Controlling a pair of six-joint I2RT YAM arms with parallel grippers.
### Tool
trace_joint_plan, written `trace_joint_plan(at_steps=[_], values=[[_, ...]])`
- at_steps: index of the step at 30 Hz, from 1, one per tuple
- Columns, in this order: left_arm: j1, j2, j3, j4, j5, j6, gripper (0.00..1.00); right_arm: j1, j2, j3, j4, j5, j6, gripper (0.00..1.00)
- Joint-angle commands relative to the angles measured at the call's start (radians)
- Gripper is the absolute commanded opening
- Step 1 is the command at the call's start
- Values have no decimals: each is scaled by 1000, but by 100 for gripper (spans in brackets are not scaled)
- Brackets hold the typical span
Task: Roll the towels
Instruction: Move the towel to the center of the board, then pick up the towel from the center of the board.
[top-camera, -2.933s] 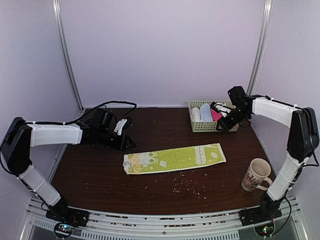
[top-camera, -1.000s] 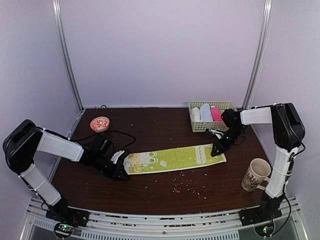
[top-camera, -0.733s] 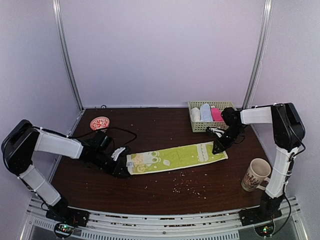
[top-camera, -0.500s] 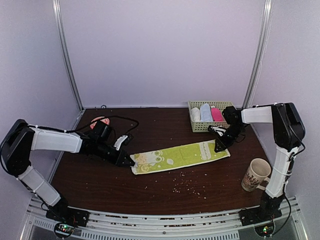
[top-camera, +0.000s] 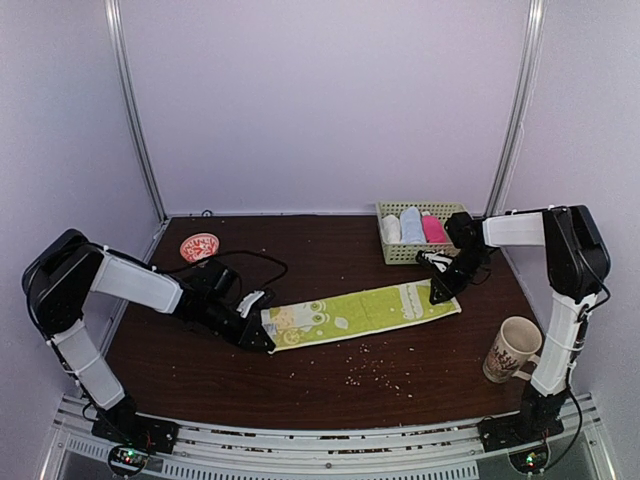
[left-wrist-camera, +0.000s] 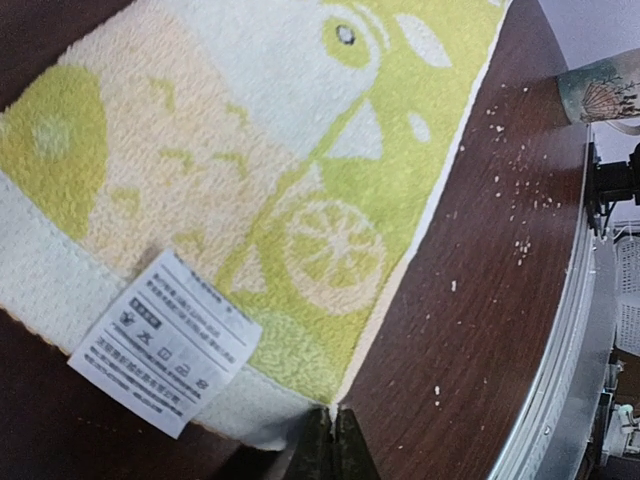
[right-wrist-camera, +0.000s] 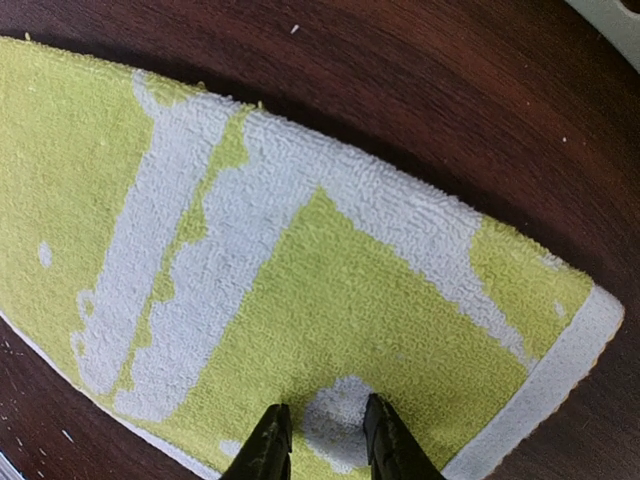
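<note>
The yellow-green patterned towel (top-camera: 365, 310) lies flat and stretched out across the middle of the table, slanting up to the right. My left gripper (top-camera: 268, 343) is low at its left end, shut on the near corner; in the left wrist view the towel (left-wrist-camera: 300, 180) runs into the closed left gripper (left-wrist-camera: 333, 425) beside a white care label (left-wrist-camera: 165, 345). My right gripper (top-camera: 438, 296) rests on the right end. In its wrist view the right gripper (right-wrist-camera: 325, 440) is slightly open, its tips on the flat towel (right-wrist-camera: 330, 280). The pink towel (top-camera: 433, 229) sits rolled in the basket.
A green basket (top-camera: 425, 254) at the back right holds white and light-blue rolls beside the pink one. A patterned mug (top-camera: 512, 348) stands near the right arm's base. A red-and-white bowl (top-camera: 199, 246) sits at the back left. Crumbs (top-camera: 370, 372) dot the table in front of the towel.
The left gripper has moved to the right with the towel's left end. The whole towel has shifted right and tilted a little. The right gripper has edged right with the other end.
</note>
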Motion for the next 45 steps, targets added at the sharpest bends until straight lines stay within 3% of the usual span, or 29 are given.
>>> trace_joint_plan(at_steps=[1,5,13,16,23,28,45], values=[[-5,35,-10,-33,-72,3,0,-9,58,7,-23,58,6,28],[-5,35,7,-44,-78,5,0,-14,24,13,-36,28,12,28],[-6,-61,101,-111,-54,74,1,-55,-89,46,-77,-55,55,45],[-5,-74,165,-167,-62,120,3,-76,-107,48,-75,-43,65,47],[-4,-58,280,-235,-156,229,4,-137,-62,54,-62,-9,107,47],[18,-54,270,-181,-241,255,12,-149,-21,64,-69,-13,108,47],[76,-23,250,-125,-192,260,12,-146,81,108,-93,-123,96,39]])
